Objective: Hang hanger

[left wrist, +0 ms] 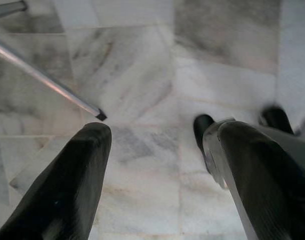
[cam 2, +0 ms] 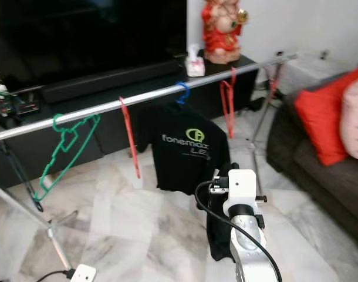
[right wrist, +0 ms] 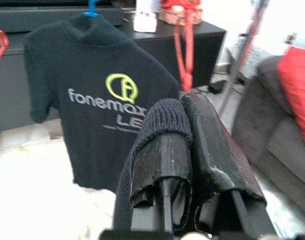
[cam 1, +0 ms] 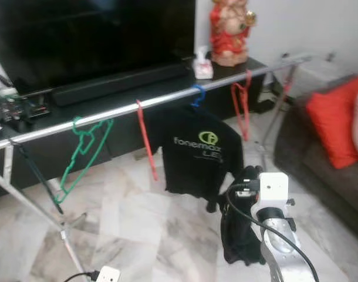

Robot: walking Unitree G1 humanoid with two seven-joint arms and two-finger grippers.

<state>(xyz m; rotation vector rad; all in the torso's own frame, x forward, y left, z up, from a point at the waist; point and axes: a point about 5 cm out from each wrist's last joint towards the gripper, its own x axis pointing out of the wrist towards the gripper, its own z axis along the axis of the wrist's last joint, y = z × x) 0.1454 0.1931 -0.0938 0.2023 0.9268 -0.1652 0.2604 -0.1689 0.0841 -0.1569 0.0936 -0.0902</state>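
Dark knit garment (right wrist: 157, 130), soft, limp and light, is pinched in the closed right end effector (right wrist: 185, 120) near the rail (cam 1: 167, 101); left end effector (left wrist: 157, 150) open, idle.

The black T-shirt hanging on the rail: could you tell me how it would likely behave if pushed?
The black T-shirt would probably give and fold, being limp cloth. It hangs from one blue hanger hook on a smooth metal rail, so it may swing or slide along.
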